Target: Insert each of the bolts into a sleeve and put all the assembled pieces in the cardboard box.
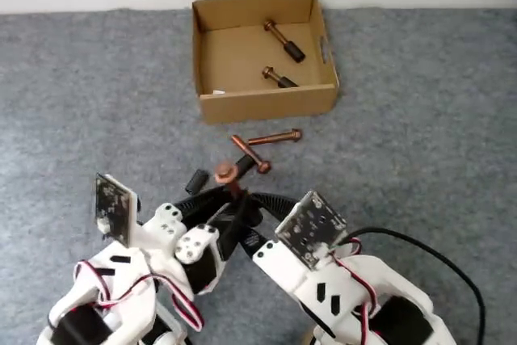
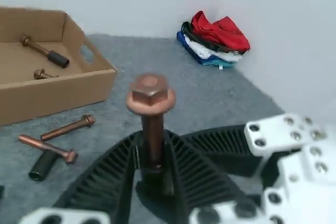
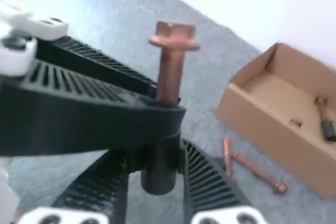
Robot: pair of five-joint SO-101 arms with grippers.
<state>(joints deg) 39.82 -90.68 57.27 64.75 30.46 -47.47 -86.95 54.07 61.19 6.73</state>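
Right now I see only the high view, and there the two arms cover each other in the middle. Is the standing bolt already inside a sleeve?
Observer: Yes. In the right wrist view the bolt goes down into a dark sleeve.
Operator: Which tool is holding that sleeve?
Observer: The right tool is shut on it, one finger on each side.
Operator: And what does the other arm do?
Observer: The left tool is shut on the bare copper shaft, above the sleeve and below the head.
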